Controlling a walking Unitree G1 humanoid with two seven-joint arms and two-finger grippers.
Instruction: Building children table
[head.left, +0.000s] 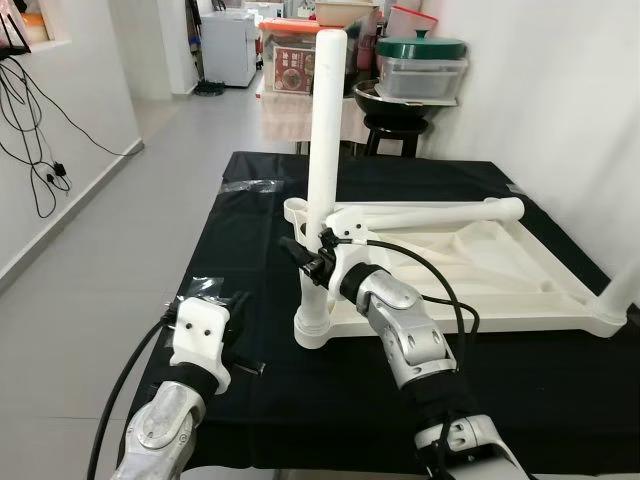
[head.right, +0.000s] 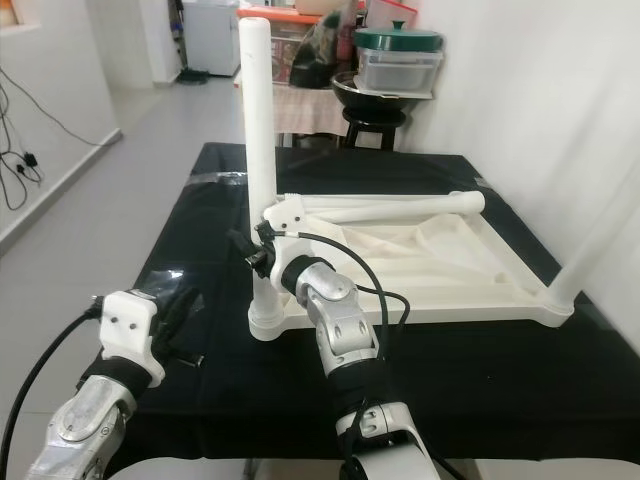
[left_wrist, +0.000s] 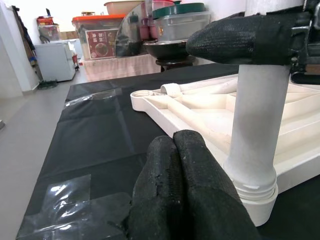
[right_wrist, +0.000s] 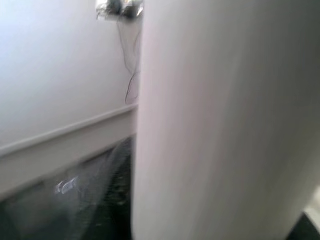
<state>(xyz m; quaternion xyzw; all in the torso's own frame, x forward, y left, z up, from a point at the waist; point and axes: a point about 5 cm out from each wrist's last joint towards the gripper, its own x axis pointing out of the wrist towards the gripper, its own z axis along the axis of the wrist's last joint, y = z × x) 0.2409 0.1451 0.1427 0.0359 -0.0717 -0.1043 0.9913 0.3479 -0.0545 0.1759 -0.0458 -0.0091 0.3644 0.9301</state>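
The upturned white tabletop (head.left: 480, 270) lies on the black cloth (head.left: 250, 260) with its underside up, and one white leg (head.left: 325, 150) stands upright in the near-left corner socket, at about 12 o'clock from the robot. A second leg (head.left: 625, 285) rises at the near-right corner, at about 2 o'clock, and a loose leg (head.left: 440, 212) lies across the tabletop's far side, so roughly half the legs look fitted and the far corners are left to do, the far-left socket (head.left: 293, 208) standing open. The right gripper (head.left: 312, 258) is clamped around the lower part of the upright leg, its black fingers (left_wrist: 235, 37) wrapped on it well above the threaded collar; whether that leg is fully seated cannot be judged. The left gripper (left_wrist: 172, 165) has its two fingers pressed together, holding nothing, held up over the cloth at 10 o'clock, near the corner but apart from it. The cloth's near edge runs just under both forearms, and its left edge drops to bare floor (head.left: 120, 220) at 9 o'clock. A white wall (head.left: 540, 110) stands close at 3 o'clock, with bins (head.left: 420, 65) stacked beyond at 1 o'clock, so the freer room lies left.
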